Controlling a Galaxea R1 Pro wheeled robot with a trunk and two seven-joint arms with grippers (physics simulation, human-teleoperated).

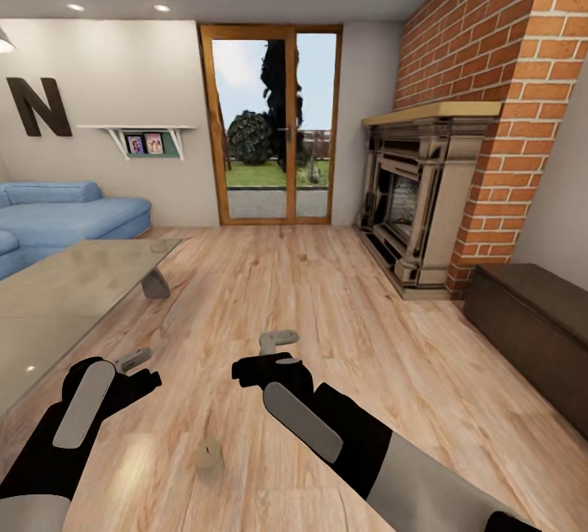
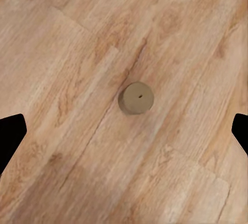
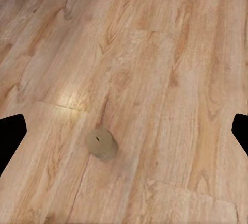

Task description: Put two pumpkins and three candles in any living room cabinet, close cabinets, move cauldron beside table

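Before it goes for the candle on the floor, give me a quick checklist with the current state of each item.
1. Candle upright on the wood floor: ok.
2. Left tool open, nothing held: ok.
3. Right tool open, nothing held: ok.
4. Candle centred under the left wrist camera: ok.
5. Floor around the candle free of other objects: ok.
6. Dark cabinet open to receive it: not ok, no drawer stands open.

We see our two arms clad in glossy black shells, each forearm carrying a long rounded grey panel and turning pale grey nearer the trunk. Our left end effector (image 1: 133, 359) and right end effector (image 1: 278, 342) have short black fingers.
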